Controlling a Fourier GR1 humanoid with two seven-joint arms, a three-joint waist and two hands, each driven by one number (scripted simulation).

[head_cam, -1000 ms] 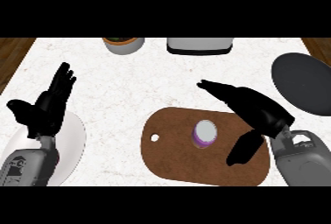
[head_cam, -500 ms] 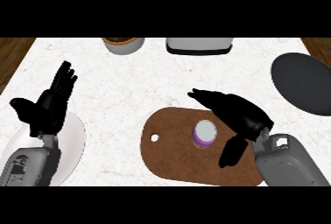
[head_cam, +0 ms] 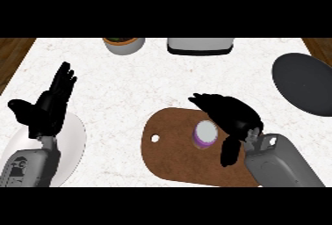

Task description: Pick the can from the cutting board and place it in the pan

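Observation:
A can (head_cam: pixel 205 133) with a silver top and purple side stands upright on the brown cutting board (head_cam: pixel 174 154), right of the board's small hole. My right hand (head_cam: pixel 230 115) hovers right beside the can, fingers stretched over its far side and the thumb (head_cam: pixel 229 151) hanging down at its right; the fingers are slightly bent and not closed round it. The dark pan (head_cam: pixel 303 82) lies at the far right edge of the counter. Resting open with fingers up, my left hand (head_cam: pixel 47 107) shows at the left.
A white plate (head_cam: pixel 74 145) lies under my left forearm at the lower left. At the counter's back edge stand a grey bowl (head_cam: pixel 123 44) with dark contents and a white-and-black appliance (head_cam: pixel 200 45).
My right hand has moved left across the board and now reaches the can's side; its fingers bend over the can's far edge. The left hand has barely moved.

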